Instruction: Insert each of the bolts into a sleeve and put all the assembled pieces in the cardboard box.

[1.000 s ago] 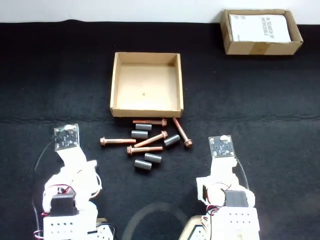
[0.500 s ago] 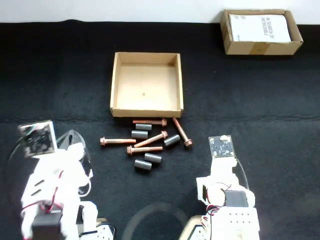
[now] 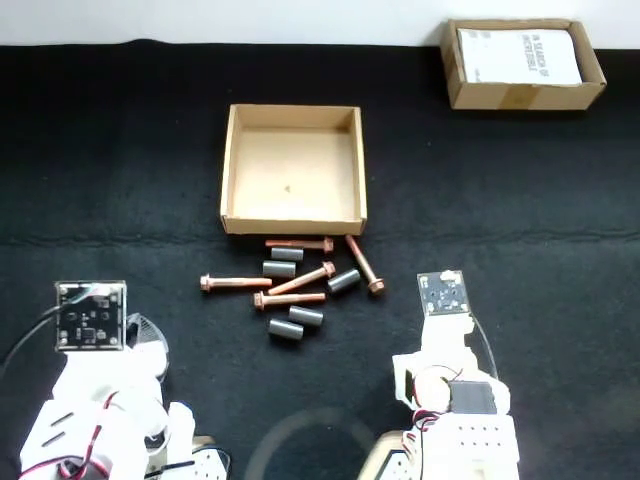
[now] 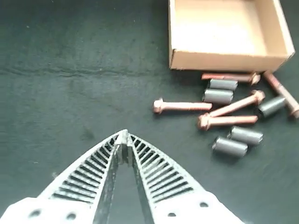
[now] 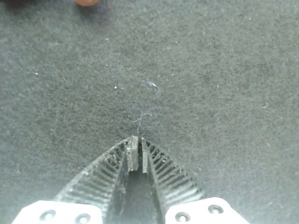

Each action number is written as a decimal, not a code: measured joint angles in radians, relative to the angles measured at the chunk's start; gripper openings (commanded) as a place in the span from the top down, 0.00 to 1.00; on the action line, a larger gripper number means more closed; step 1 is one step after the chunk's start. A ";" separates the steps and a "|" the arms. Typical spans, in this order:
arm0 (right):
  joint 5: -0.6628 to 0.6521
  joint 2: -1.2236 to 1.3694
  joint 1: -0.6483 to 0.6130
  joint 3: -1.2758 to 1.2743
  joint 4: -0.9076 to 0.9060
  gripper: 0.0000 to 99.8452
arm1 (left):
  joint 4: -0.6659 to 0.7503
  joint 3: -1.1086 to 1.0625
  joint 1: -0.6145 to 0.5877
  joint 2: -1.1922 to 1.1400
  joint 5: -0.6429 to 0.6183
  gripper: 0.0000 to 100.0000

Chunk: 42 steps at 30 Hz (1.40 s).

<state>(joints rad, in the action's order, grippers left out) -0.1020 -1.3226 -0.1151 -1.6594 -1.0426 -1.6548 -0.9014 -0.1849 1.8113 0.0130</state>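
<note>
Several copper bolts [image 3: 235,283] and grey sleeves [image 3: 286,331] lie loose on the black mat just in front of the open, empty cardboard box [image 3: 229,170]. In the left wrist view my left gripper [image 4: 124,141] is shut and empty, hovering over bare mat well short of the nearest bolt [image 4: 182,106], with sleeves [image 4: 230,146] and the cardboard box [image 4: 224,59] beyond. My left arm [image 3: 90,318] stands at the lower left. My right gripper [image 5: 135,145] is shut and empty over bare mat; a bolt head [image 5: 87,2] peeks in at the view's edge. My right arm [image 3: 445,295] sits right of the pile.
A second cardboard box [image 3: 592,62] holding a white printed sheet stands at the far right back. Black mat stretches to the left and right of the pile. The table's white back edge [image 3: 200,20] runs behind the boxes.
My left arm has risen almost straight up. The right arm, bolts and sleeves have not moved.
</note>
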 measured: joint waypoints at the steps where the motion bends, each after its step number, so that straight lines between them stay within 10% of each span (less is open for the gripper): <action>1: 0.000 0.000 0.000 0.000 0.000 0.99 | 0.000 0.005 -0.006 0.000 0.015 0.99; 42: 0.000 0.000 -0.048 0.000 0.002 0.99 | -0.041 0.325 -0.023 -0.825 -0.226 0.99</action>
<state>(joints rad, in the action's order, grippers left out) -0.1020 -1.3226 -0.1626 -1.6594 -1.0411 -1.6962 -0.5762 -0.2079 0.9858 -0.2125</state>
